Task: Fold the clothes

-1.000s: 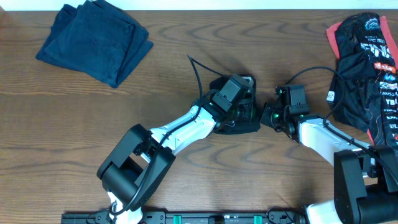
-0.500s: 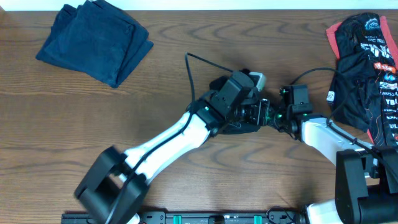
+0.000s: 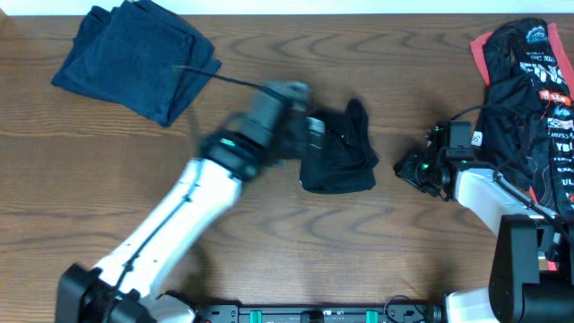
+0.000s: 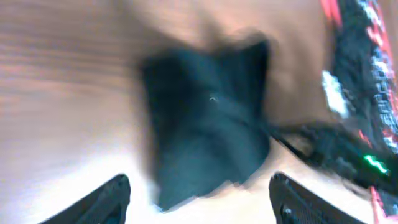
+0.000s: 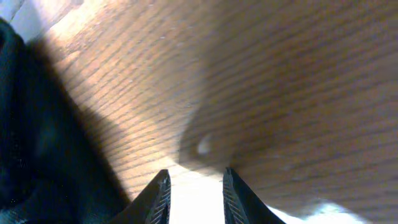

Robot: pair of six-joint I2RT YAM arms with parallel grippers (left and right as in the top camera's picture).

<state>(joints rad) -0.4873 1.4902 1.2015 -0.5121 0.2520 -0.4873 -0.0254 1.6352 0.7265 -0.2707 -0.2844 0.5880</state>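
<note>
Wood-grain table point(image 3: 359, 260), centre: folded black shirt point(image 3: 336, 148); left gripper point(image 4: 199, 190) just beside it, spread wide, empty; right gripper point(image 5: 196, 186) narrowly parted, holding nothing; advisable next: bring the left gripper back to the shirt and grip it.

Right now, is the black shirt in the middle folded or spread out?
Folded. The shirt lies as a small, compact, somewhat lumpy bundle on the table, with no sleeves or hem spread out.

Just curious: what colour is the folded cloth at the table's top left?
The folded cloth is dark navy blue; the overhead view shows it best.
</note>
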